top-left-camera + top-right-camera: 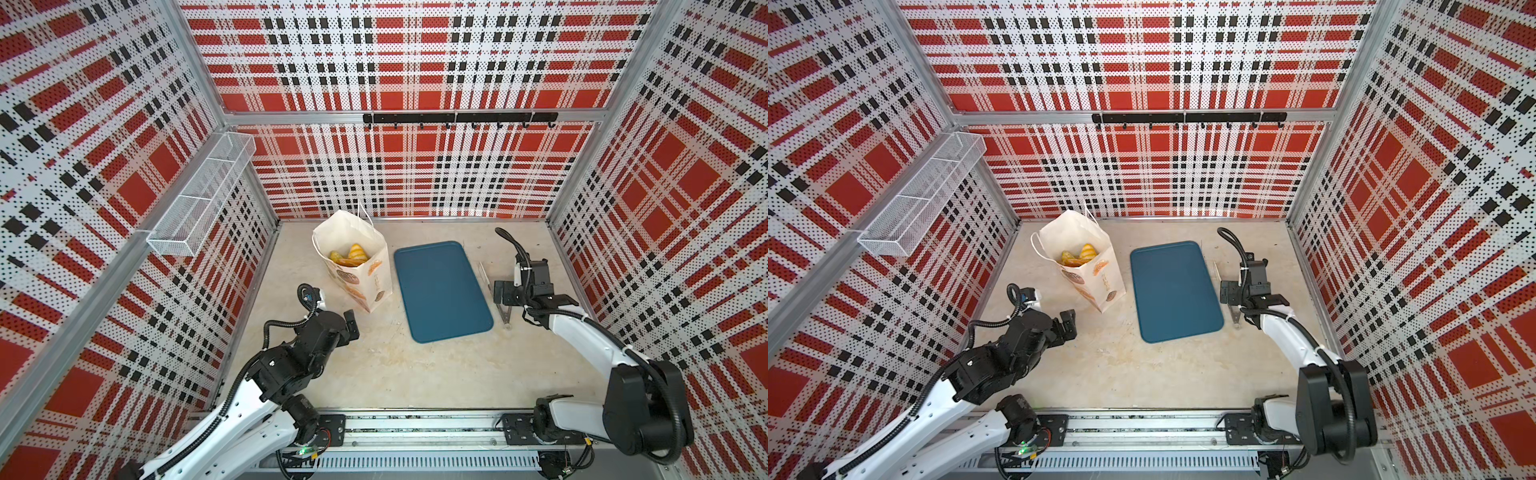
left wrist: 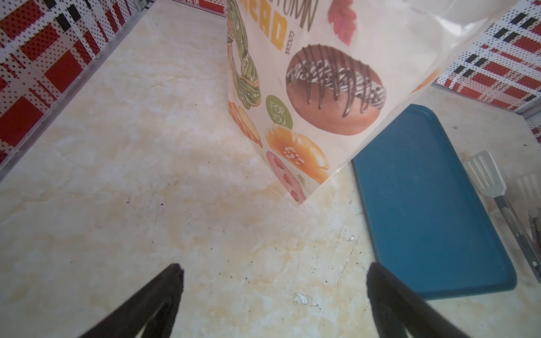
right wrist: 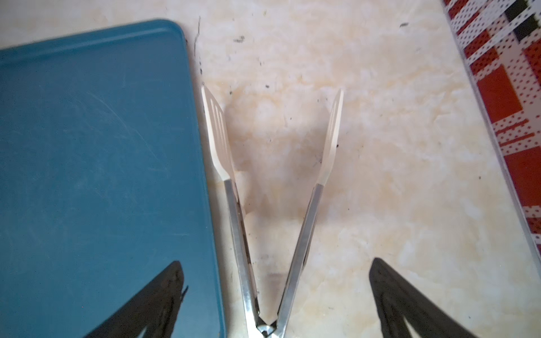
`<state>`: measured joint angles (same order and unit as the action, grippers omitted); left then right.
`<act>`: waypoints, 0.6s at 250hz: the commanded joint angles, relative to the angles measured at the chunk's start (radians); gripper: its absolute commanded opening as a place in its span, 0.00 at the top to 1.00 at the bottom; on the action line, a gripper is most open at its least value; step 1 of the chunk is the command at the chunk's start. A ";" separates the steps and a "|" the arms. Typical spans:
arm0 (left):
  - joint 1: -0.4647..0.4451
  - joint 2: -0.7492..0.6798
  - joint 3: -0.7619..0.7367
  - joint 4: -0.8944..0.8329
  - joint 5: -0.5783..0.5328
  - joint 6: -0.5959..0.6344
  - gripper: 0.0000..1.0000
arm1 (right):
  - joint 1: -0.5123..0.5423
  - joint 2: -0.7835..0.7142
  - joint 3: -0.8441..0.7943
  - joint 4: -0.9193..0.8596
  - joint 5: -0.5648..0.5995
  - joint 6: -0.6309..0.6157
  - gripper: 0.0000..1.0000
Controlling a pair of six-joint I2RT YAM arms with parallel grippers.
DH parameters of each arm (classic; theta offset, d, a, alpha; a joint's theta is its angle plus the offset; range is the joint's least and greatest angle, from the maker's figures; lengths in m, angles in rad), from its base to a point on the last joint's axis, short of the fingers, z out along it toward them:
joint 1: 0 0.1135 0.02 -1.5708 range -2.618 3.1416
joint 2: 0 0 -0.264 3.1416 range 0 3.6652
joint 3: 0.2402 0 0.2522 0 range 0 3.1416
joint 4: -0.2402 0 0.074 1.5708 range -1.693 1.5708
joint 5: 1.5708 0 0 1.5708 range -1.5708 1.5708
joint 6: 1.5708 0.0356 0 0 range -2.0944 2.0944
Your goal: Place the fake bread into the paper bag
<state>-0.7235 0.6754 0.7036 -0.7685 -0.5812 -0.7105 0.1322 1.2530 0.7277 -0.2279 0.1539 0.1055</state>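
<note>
Fake bread (image 1: 351, 255) in the paper bag (image 1: 376, 282) seems light, glossy, slippery; grasp across the middle. Left gripper (image 2: 273, 270) and right gripper (image 3: 275, 267) stand wide, empty.

Only the tops of a few yellow pieces of fake bread (image 1: 351, 255) show in the mouth of the paper bag (image 1: 376, 286). Its walls hide any beneath, so their number cannot be told. Ahead of the left gripper (image 2: 275, 266), the bag's top and lettering run off the picture. Between the fingers of the right gripper (image 3: 275, 262), the hinge of the tongs (image 3: 239, 234) is clipped by the edge, as is the tray (image 3: 102, 146) beside them. In both top views that gripper covers part of the tongs.
</note>
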 commanded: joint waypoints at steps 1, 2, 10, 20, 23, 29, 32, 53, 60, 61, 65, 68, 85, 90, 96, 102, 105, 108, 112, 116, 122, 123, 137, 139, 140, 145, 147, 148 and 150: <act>0.026 0.008 -0.022 0.023 -0.081 -0.003 0.01 | -0.002 -0.069 -0.104 0.231 0.047 -0.055 0.00; 0.027 0.009 -0.022 0.024 -0.081 -0.004 0.01 | -0.001 -0.072 -0.110 0.239 0.048 -0.055 0.00; 0.034 0.010 -0.027 0.030 -0.092 0.001 0.01 | -0.002 -0.094 -0.156 0.312 0.054 -0.057 0.00; 0.042 0.011 -0.033 0.043 -0.101 0.009 0.01 | -0.002 -0.119 -0.212 0.404 0.060 -0.063 0.00; 0.044 0.013 -0.036 0.046 -0.101 0.012 0.01 | -0.002 -0.125 -0.228 0.430 0.060 -0.067 0.00; 0.049 0.013 -0.040 0.053 -0.105 0.019 0.01 | -0.002 -0.138 -0.257 0.481 0.063 -0.075 0.00; 0.052 0.014 -0.042 0.057 -0.107 0.020 0.01 | -0.002 -0.142 -0.271 0.503 0.063 -0.079 0.00; 0.069 0.015 -0.057 0.080 -0.118 0.037 0.01 | -0.002 -0.155 -0.343 0.633 0.107 -0.101 0.00; 0.073 0.016 -0.062 0.087 -0.121 0.044 0.01 | -0.002 -0.149 -0.359 0.674 0.134 -0.105 0.00; 0.073 0.016 -0.062 0.088 -0.121 0.045 0.01 | -0.002 -0.149 -0.362 0.681 0.137 -0.106 0.00; 0.077 0.016 -0.064 0.093 -0.124 0.049 0.01 | -0.001 -0.144 -0.368 0.703 0.149 -0.111 0.00; 0.078 0.016 -0.065 0.097 -0.124 0.052 0.01 | -0.002 -0.139 -0.373 0.719 0.159 -0.114 0.00; 0.089 0.021 -0.070 0.114 -0.136 0.063 0.01 | -0.002 -0.096 -0.386 0.794 0.199 -0.128 0.00; 0.091 0.023 -0.070 0.119 -0.140 0.069 0.01 | -0.003 -0.080 -0.388 0.818 0.203 -0.134 0.00; 0.093 0.027 -0.071 0.129 -0.143 0.076 0.01 | -0.005 -0.057 -0.391 0.850 0.203 -0.141 0.00; 0.097 0.032 -0.071 0.138 -0.147 0.085 0.01 | -0.008 -0.034 -0.396 0.886 0.199 -0.146 0.00; 0.097 0.034 -0.072 0.143 -0.150 0.090 0.01 | -0.008 -0.022 -0.398 0.904 0.194 -0.148 0.00; 0.097 0.036 -0.072 0.148 -0.152 0.095 0.01 | -0.010 -0.009 -0.398 0.921 0.190 -0.150 0.00; 0.099 0.040 -0.075 0.156 -0.155 0.102 0.01 | -0.012 0.008 -0.400 0.944 0.185 -0.152 0.00; 0.099 0.043 -0.077 0.165 -0.160 0.111 0.01 | -0.012 0.025 -0.400 0.966 0.181 -0.153 0.00; 0.098 0.049 -0.078 0.179 -0.168 0.123 0.01 | -0.014 0.052 -0.401 1.000 0.177 -0.154 0.00; 0.098 0.050 -0.079 0.181 -0.168 0.125 0.01 | -0.014 0.056 -0.401 1.005 0.178 -0.154 0.00; 0.100 0.063 -0.086 0.208 -0.186 0.154 0.01 | -0.015 0.117 -0.394 1.074 0.174 -0.159 0.00; 0.100 0.065 -0.087 0.212 -0.186 0.158 0.01 | -0.016 0.126 -0.394 1.083 0.172 -0.161 0.00; 0.099 0.066 -0.087 0.212 -0.188 0.160 0.01 | -0.016 0.131 -0.393 1.086 0.172 -0.162 0.00; 0.099 0.071 -0.089 0.222 -0.191 0.171 0.01 | -0.017 0.153 -0.389 1.108 0.170 -0.166 0.00; 0.100 0.073 -0.089 0.226 -0.193 0.175 0.01 | -0.017 0.162 -0.386 1.116 0.169 -0.169 0.00; 0.100 0.074 -0.090 0.229 -0.193 0.177 0.01 | -0.017 0.166 -0.385 1.120 0.168 -0.171 0.00; 0.101 0.076 -0.091 0.234 -0.196 0.182 0.01 | -0.017 0.175 -0.384 1.127 0.168 -0.174 0.00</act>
<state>-0.6315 0.7315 0.6331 -0.6258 -0.7040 -0.6044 0.1219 1.3254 0.3393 0.6292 0.3134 -0.0200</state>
